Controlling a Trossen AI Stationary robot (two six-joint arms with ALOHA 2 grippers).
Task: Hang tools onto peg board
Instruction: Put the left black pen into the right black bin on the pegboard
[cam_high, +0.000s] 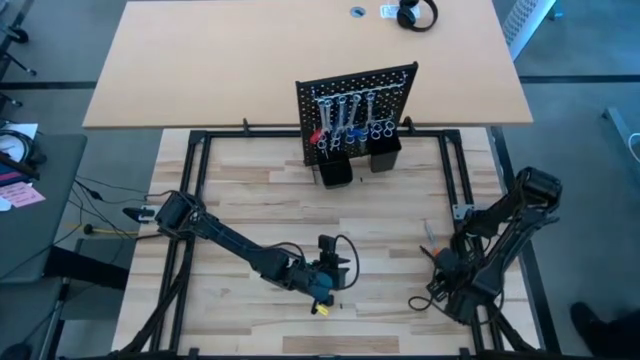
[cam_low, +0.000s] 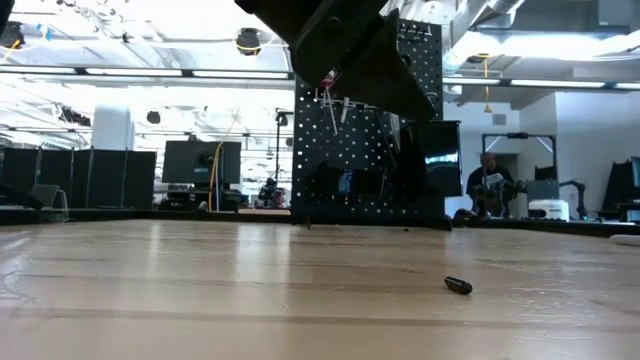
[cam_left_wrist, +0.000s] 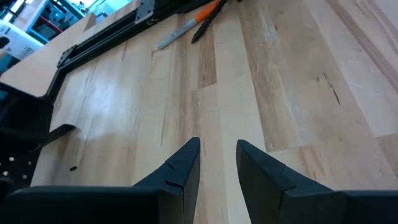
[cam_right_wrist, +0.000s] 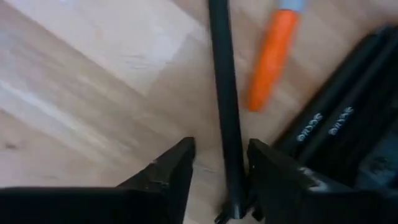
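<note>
I am seeing most tools (cam_high: 348, 118) already hanging on the peg board (cam_high: 357, 100) at the table's far side; an orange-and-grey tool (cam_left_wrist: 202, 18) is lying by the right frame. I am holding the left gripper (cam_left_wrist: 217, 163) slightly parted, empty. The right gripper (cam_right_wrist: 219, 168) is straddling a black rod (cam_right_wrist: 224, 106), not clamping it.
</note>
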